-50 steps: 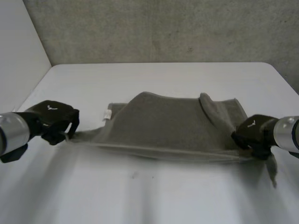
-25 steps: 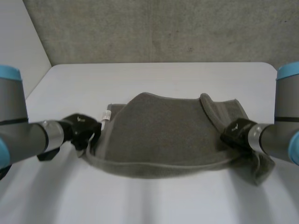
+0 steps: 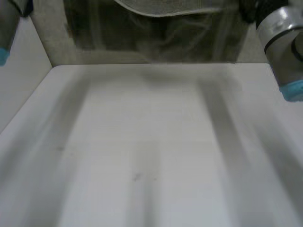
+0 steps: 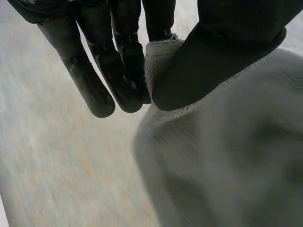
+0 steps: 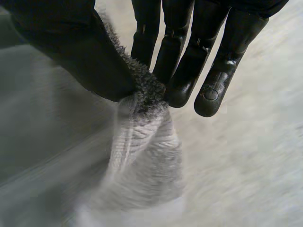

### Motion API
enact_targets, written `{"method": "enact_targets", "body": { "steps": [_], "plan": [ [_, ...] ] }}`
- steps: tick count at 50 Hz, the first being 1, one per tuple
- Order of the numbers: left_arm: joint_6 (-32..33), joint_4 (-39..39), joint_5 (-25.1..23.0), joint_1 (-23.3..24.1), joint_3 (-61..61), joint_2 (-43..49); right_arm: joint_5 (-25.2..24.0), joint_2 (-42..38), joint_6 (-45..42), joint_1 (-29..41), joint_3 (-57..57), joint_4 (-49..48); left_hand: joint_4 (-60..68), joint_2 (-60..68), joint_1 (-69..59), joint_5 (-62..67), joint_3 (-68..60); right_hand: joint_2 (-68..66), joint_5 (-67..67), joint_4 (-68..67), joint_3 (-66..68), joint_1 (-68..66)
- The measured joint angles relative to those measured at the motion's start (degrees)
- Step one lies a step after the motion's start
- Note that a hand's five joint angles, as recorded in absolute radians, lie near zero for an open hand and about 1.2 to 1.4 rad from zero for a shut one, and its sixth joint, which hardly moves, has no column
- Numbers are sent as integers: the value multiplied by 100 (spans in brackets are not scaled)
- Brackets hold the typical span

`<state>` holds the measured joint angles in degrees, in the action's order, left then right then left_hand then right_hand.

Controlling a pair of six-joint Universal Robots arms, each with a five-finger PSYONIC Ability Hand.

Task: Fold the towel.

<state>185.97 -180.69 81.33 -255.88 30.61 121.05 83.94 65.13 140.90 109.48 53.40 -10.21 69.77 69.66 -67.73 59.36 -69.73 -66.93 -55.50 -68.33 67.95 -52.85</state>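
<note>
Towel (image 3: 161, 28) hangs high above tabletop (image 3: 151, 142). Left robot hand (image 4: 118, 71) and right robot hand (image 5: 189, 61) each pinch towel edge, thumb against fingers. No fold visible yet; laying down and folding left.

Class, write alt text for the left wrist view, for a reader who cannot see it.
The left hand pinches the edge of a grey towel between its thumb and straight fingers. The rest of the towel hangs loose beyond the fingertips.
</note>
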Motion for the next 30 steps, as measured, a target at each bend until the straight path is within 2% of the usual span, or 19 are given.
{"method": "enact_targets", "body": {
  "steps": [8,13,21,28,30],
  "plan": [
    [112,-2,-605,-167,2583,-142,-113,-702,-281,15,354,1463,0,0,0,0,0,0,-5,0,0,0],
    [431,-15,-869,-236,3818,-100,-286,-1204,-533,35,763,1806,0,0,0,0,0,0,-5,0,0,0],
    [1056,-8,-933,-330,5011,-74,-424,-1784,-796,22,1129,2128,0,0,0,0,0,0,-5,0,0,0],
    [1343,-9,-919,-363,5570,-477,-453,-1642,-592,-41,1154,2590,0,0,0,0,0,67,24,50,-48,17],
    [1359,-20,-920,-367,5667,-627,-463,-1572,-451,-51,1159,2694,0,0,0,0,0,626,477,713,-686,142]
  ]
}}
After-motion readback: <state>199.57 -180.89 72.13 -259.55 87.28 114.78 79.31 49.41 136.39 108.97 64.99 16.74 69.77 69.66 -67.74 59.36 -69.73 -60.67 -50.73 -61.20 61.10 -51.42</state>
